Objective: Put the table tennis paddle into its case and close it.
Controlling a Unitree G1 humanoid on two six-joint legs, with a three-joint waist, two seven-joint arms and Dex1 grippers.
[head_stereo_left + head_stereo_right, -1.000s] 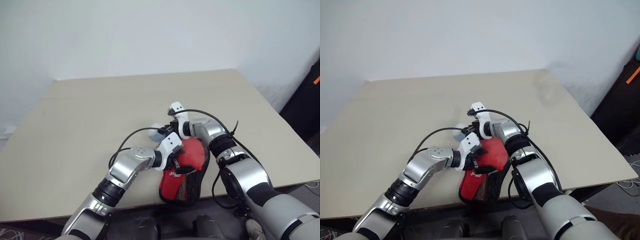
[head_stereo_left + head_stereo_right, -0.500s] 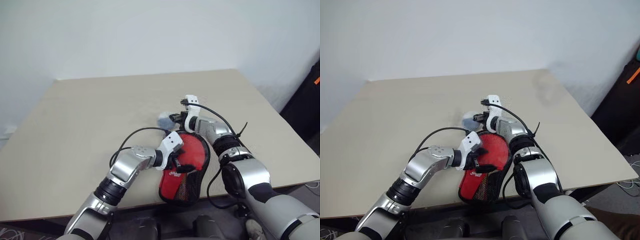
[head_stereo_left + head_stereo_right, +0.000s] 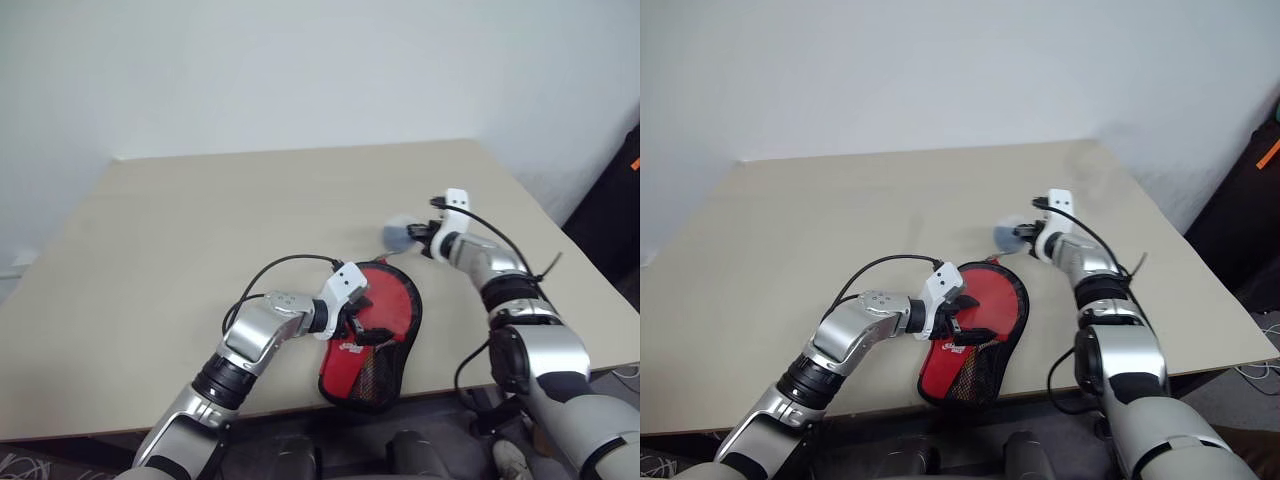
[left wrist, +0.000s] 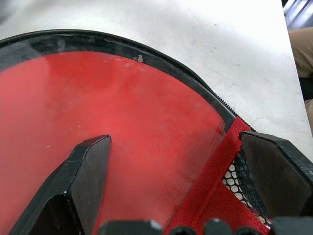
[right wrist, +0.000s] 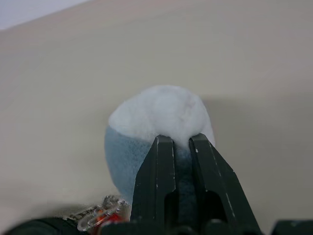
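The case (image 3: 375, 345) lies flat at the table's front edge, red with black trim and black mesh at its narrow end. Through its clear window (image 4: 122, 107) I see a round red face, the table tennis paddle inside; its handle is hidden. My left gripper (image 3: 365, 325) hovers just over the case's middle, open, with a finger (image 4: 88, 161) over the window and the other over the mesh. My right gripper (image 3: 420, 238) is up to the right of the case, shut on a fluffy pale blue-and-white ball (image 5: 161, 107), held above the table.
The beige table (image 3: 200, 220) stretches wide to the left and behind the case. Its right edge runs close past my right arm, and a dark object with an orange mark (image 3: 615, 200) stands beyond that edge.
My right gripper has swung from the top edge of the case out to the right, carrying the pale ball with it. The left gripper and the case have stayed put.
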